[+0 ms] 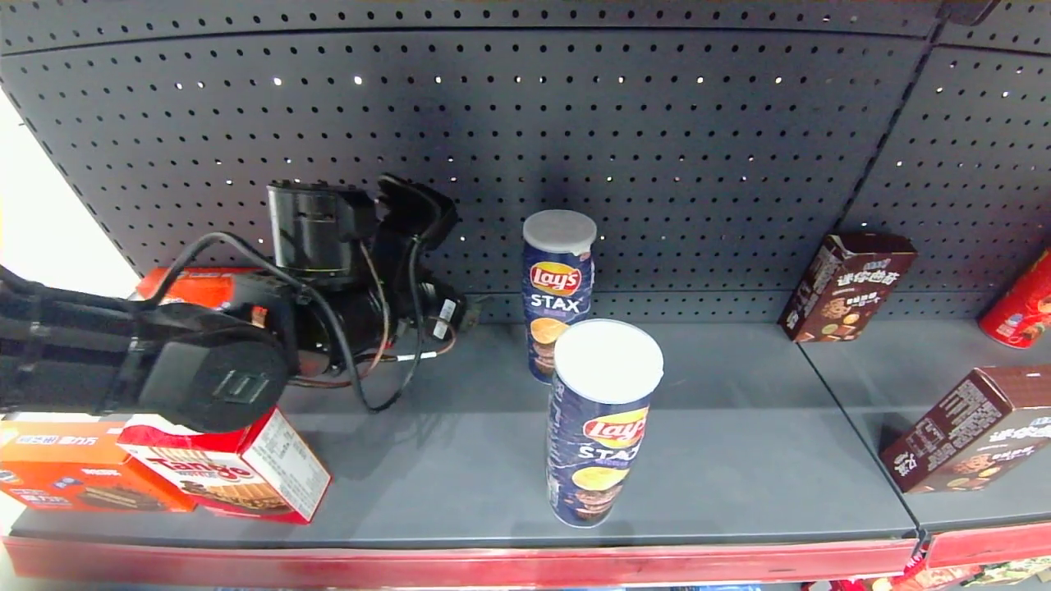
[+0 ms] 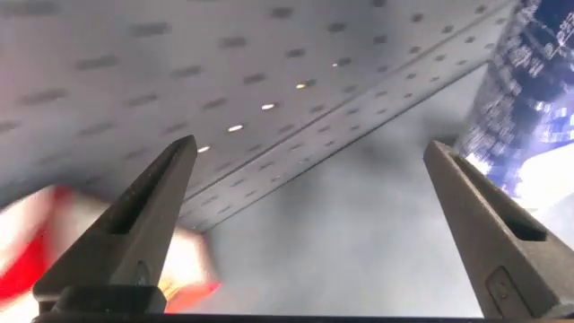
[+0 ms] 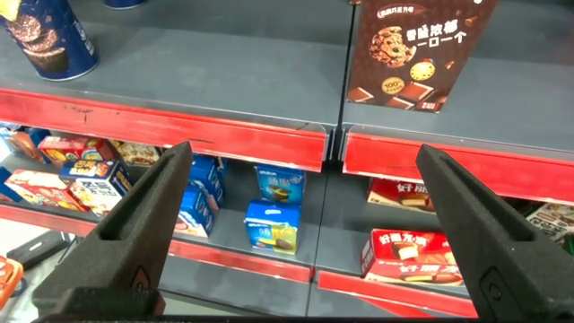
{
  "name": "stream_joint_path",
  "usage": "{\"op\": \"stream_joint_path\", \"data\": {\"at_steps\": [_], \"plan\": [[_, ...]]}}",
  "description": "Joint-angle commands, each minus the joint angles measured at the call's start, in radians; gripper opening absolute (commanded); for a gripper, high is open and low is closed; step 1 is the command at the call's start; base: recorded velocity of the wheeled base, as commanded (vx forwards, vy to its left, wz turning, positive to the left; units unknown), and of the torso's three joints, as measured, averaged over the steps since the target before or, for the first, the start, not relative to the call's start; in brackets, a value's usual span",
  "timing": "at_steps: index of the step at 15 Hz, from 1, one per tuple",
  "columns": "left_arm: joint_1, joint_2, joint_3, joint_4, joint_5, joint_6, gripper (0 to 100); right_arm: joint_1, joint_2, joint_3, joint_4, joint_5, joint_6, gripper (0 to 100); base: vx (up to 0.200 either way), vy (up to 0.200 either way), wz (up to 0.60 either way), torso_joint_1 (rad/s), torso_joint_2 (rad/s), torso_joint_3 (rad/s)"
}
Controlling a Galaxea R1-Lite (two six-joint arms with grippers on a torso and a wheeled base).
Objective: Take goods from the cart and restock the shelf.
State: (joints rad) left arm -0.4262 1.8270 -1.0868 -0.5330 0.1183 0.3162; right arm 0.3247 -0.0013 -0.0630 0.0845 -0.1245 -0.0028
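- Left gripper (image 2: 309, 224): jaws wide, nothing between them. It sits over the left part of the dark grey metal shelf deck (image 1: 739, 443), facing the perforated back panel (image 1: 657, 123).
- Right gripper (image 3: 305, 233): jaws wide, empty, out in front of the red shelf edges (image 3: 179, 121).
- Two dark blue cylindrical chip cans with white lids stand upright mid-shelf: near can (image 1: 599, 427) close to the front edge, far can (image 1: 558, 295) behind it by the panel.
- Red-and-white cardboard wafer box (image 1: 246, 468): near left, under the left arm.
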Motion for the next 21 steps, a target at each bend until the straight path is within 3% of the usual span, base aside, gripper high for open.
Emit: {"op": "stream_joint_path", "data": {"at_steps": [1, 5, 9, 11, 16, 21], "plan": [[0.047, -0.18, 0.111, -0.001, 0.0, 0.001, 100, 0.01, 0.014, -0.058, 0.014, -0.011, 0.009, 100, 0.0, 0.0, 0.0, 0.0, 0.0, 0.0], [0.072, -0.304, 0.206, -0.001, 0.0, 0.003, 100, 0.129, 0.385, -0.322, -0.011, 0.019, -0.039, 100, 0.0, 0.0, 0.0, 0.0, 0.0, 0.0], [0.075, -0.359, 0.254, -0.001, 0.0, 0.001, 100, 0.148, 0.721, -0.526, -0.029, 0.039, -0.071, 100, 0.0, 0.0, 0.0, 0.0, 0.0, 0.0], [0.075, -0.37, 0.275, -0.01, -0.002, 0.001, 100, 0.154, 0.885, -0.543, -0.08, 0.077, -0.069, 100, 0.0, 0.0, 0.0, 0.0, 0.0, 0.0], [0.103, -0.38, 0.311, -0.065, -0.005, 0.0, 100, 0.283, 1.196, -0.525, -0.31, 0.091, -0.071, 100, 0.0, 0.0, 0.0, 0.0, 0.0, 0.0], [0.113, -0.385, 0.324, -0.078, -0.008, -0.02, 100, 0.323, 1.385, -0.623, -0.322, 0.088, -0.074, 100, 0.0, 0.0, 0.0, 0.0, 0.0, 0.0]]}}
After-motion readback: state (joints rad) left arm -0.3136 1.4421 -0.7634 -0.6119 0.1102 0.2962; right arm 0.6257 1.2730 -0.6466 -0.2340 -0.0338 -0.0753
